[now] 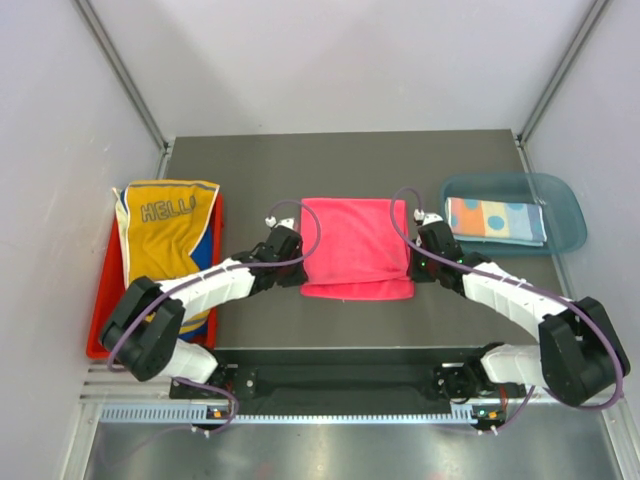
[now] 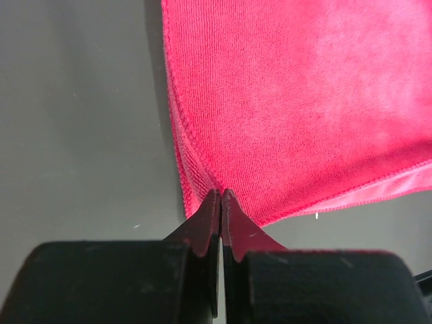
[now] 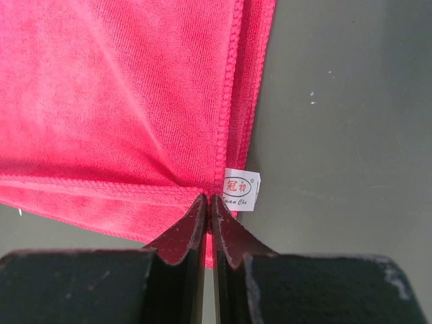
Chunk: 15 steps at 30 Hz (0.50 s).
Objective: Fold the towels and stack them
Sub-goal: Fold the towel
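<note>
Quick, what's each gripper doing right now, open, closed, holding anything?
Left gripper: closed, pinching a corner of the hot pink towel.
Right gripper: closed, pinching the towel's corner beside its white label.

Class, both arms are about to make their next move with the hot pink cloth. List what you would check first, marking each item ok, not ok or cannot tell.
1. Left gripper shut on a near corner of the hot pink microfibre towel: ok.
2. Right gripper shut on the other near corner, beside the white label: ok.
3. Each grip holds every layer: cannot tell.
4. Near edges of the layers aligned: not ok, a strip of the lower layer shows.
5. Yellow HELLO towel and folded dotted towel lie apart from the pink one: ok.
</note>
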Each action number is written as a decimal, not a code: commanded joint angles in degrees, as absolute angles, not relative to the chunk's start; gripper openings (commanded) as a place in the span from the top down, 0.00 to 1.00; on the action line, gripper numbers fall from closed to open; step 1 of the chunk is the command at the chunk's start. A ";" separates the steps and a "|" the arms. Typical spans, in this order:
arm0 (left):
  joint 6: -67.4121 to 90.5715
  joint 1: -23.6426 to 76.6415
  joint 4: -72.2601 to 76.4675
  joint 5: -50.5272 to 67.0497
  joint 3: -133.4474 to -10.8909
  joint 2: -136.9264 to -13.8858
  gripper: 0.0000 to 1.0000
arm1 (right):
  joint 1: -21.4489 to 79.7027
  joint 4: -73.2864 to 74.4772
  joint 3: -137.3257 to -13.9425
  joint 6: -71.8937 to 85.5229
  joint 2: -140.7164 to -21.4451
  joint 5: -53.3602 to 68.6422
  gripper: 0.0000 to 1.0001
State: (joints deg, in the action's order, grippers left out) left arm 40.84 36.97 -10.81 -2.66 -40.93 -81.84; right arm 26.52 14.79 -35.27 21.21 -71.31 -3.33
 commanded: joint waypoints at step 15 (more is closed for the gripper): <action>40.96 37.18 -16.53 -6.07 -44.04 -71.10 1.00 | 26.81 17.67 -38.33 20.56 -64.34 -6.86 0.95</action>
State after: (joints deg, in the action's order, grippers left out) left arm 40.82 36.97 -15.27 -5.41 -43.40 -71.64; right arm 26.57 17.30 -38.33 20.69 -65.71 -5.61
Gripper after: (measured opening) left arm 0.015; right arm 0.050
